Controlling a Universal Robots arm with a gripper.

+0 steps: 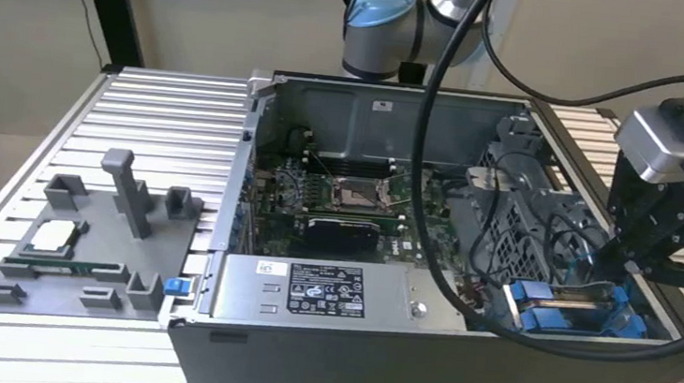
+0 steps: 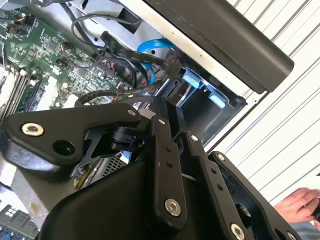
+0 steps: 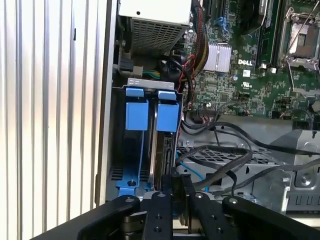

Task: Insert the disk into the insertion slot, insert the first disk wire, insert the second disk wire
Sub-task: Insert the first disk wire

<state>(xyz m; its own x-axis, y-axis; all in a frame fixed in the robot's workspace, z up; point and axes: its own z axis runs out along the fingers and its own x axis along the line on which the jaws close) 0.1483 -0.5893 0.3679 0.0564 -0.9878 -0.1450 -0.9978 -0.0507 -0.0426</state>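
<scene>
The insertion slot (image 3: 131, 185) is a grey bay with blue rails and two blue tabs, set in the open case's corner. The disk (image 3: 164, 155) stands edge-on in the bay's compartment beside the motherboard, its blue tab (image 3: 167, 116) at the far end. My gripper (image 3: 179, 184) hovers over the disk's near end, fingers close together; what lies between them is hidden. Black wires (image 3: 220, 167) and a blue wire (image 3: 192, 172) end next to the fingers. In the exterior view my gripper (image 1: 643, 263) hangs just above the slot (image 1: 569, 312) on that view's right.
The silver power-supply box (image 1: 307, 292) lies along the case front, with the motherboard (image 1: 341, 201) behind it. A perforated grey cage (image 1: 515, 227) borders the slot. A grey fixture (image 1: 86, 242) sits on the slatted table (image 1: 161, 118). A person's hand (image 2: 300, 205) rests beside the case.
</scene>
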